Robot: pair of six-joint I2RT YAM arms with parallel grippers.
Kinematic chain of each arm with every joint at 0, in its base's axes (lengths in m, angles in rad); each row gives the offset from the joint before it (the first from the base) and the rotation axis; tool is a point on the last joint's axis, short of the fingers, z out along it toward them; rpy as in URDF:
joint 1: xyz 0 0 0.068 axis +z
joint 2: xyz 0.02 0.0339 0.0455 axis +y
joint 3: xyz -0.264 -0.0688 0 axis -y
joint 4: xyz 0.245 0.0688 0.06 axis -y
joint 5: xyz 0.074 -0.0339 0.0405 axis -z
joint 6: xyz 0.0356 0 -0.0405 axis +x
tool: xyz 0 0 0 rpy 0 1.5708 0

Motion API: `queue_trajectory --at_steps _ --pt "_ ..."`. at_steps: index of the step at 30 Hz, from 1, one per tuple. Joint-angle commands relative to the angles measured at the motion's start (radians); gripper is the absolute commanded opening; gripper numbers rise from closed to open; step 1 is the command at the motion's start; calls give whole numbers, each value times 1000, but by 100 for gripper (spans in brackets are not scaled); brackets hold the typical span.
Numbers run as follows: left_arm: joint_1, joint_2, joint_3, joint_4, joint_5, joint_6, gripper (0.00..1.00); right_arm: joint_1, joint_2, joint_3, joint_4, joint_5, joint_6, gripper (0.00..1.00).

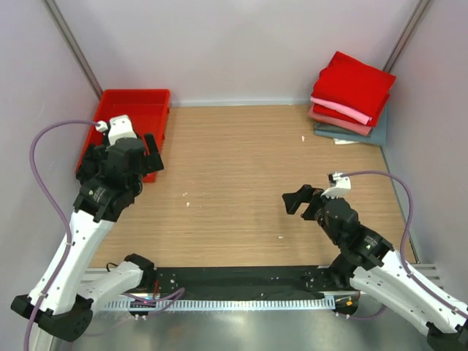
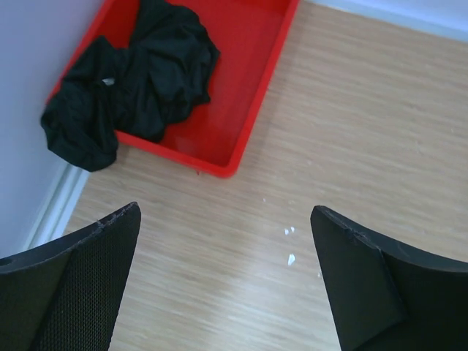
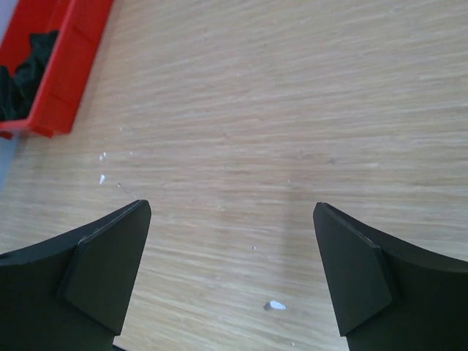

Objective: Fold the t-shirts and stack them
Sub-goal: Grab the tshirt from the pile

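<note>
A crumpled black t-shirt (image 2: 135, 77) lies in the red tray (image 2: 256, 80) at the far left; one part hangs over the tray's near-left rim. It shows at the top left of the right wrist view (image 3: 25, 69). A stack of folded t-shirts (image 1: 351, 99), bright red on top, pink, dusty-rose and grey-teal below, sits at the far right corner. My left gripper (image 1: 152, 155) is open and empty over the table just this side of the tray (image 1: 150, 110). My right gripper (image 1: 301, 199) is open and empty over the table's right middle.
Small white specks (image 2: 290, 258) lie on the wooden table (image 1: 241, 168). Grey walls close in the table at left, back and right. A black mat runs along the near edge (image 1: 241, 281).
</note>
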State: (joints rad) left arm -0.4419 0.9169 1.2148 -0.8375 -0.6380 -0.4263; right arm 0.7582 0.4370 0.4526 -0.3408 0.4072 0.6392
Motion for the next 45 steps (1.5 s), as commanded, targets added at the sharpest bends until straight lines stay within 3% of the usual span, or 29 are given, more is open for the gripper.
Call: queue_trajectory --at_steps 1,8,11,16,24,30,33,35,37,41,44,45 --pt "64 86 103 -22 -74 31 100 4 66 83 -53 -50 25 100" --pt "377 333 232 -25 85 -106 100 4 94 52 -8 -236 -38 100" --pt "498 483 259 -14 171 -158 94 4 97 35 20 -304 -24 100" --pt "525 598 281 63 164 -138 94 4 89 26 2 -318 -12 100" --pt "560 913 391 110 215 -97 90 4 111 23 -33 -329 -16 100" --pt "620 1112 504 61 345 -115 75 4 101 -2 -33 -329 2 100" --pt "631 1154 535 38 371 -115 57 4 100 -8 -35 -326 -1 100" --pt "632 1163 549 34 379 -111 18 4 101 -5 -46 -321 -1 100" --pt "632 1151 563 31 415 -108 0 4 101 -2 -50 -323 -1 100" --pt "562 999 583 34 347 -75 0 4 101 -2 -53 -306 0 100" --pt "362 918 785 -70 223 -5 0 3 106 1 -49 -294 4 100" --pt "321 909 940 -142 206 6 0 4 108 9 -56 -275 5 100"
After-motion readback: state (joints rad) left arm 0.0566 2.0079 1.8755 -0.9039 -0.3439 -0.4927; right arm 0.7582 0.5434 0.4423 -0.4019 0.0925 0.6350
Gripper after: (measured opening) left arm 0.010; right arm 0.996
